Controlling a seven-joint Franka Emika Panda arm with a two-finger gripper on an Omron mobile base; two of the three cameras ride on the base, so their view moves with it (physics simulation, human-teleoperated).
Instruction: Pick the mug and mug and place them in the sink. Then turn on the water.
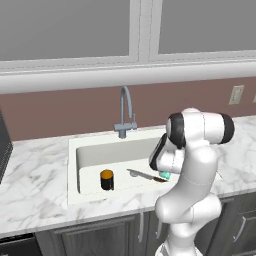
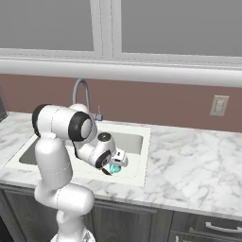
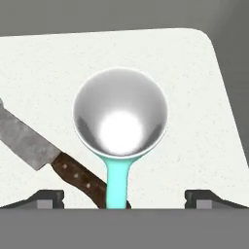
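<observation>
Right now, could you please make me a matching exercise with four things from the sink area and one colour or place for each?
Things:
1. black mug
2. teal mug
3. knife
4. faucet

Descriptions:
A. grey metal, standing behind the sink
B. white inside, directly below the open end effector
C. orange inside, upright at the left of the basin
D. brown handle, lying flat on the basin floor

Pairs: 1-C, 2-B, 3-D, 4-A

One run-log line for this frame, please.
gripper: open, above teal mug | black mug: in sink | knife: in sink
</observation>
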